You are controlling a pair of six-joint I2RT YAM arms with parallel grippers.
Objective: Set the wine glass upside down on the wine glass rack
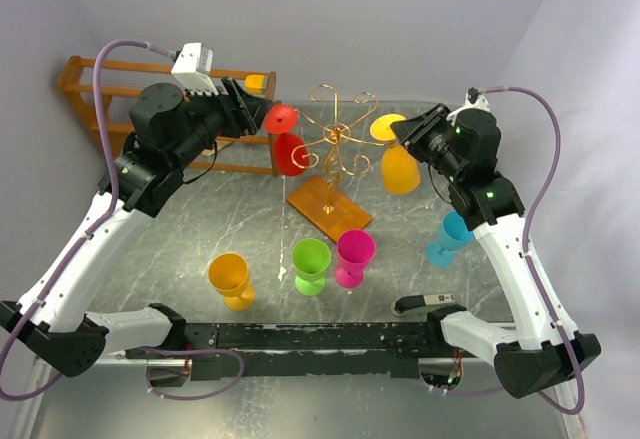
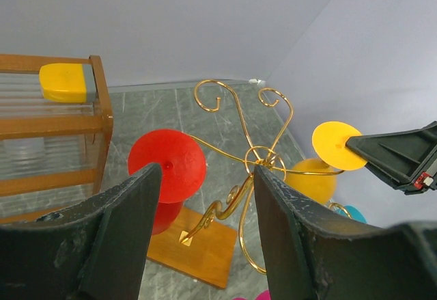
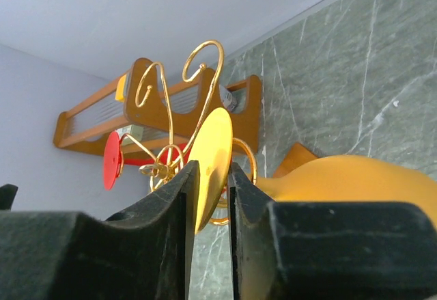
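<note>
The wine glass rack (image 1: pixel 340 144) is a gold wire tree on a wooden base (image 1: pixel 328 207). A yellow wine glass (image 1: pixel 400 169) hangs upside down on its right arm, with its round foot (image 3: pixel 212 150) on top. My right gripper (image 3: pixel 213 167) straddles that foot, jaws slightly parted, with a thin gap showing beside the disc. A red wine glass (image 2: pixel 167 165) hangs upside down on the rack's left side. My left gripper (image 2: pixel 205 177) hovers open just left of the red glass, holding nothing. The rack's curls (image 2: pixel 263 156) show between its fingers.
A brown wooden shelf unit (image 1: pixel 90 89) stands at the back left. Upright glasses stand in front of the rack: orange (image 1: pixel 230 277), green (image 1: pixel 310 262), magenta (image 1: pixel 354 255) and cyan (image 1: pixel 450 237) under my right arm. A small dark object (image 1: pixel 425 304) lies near the front edge.
</note>
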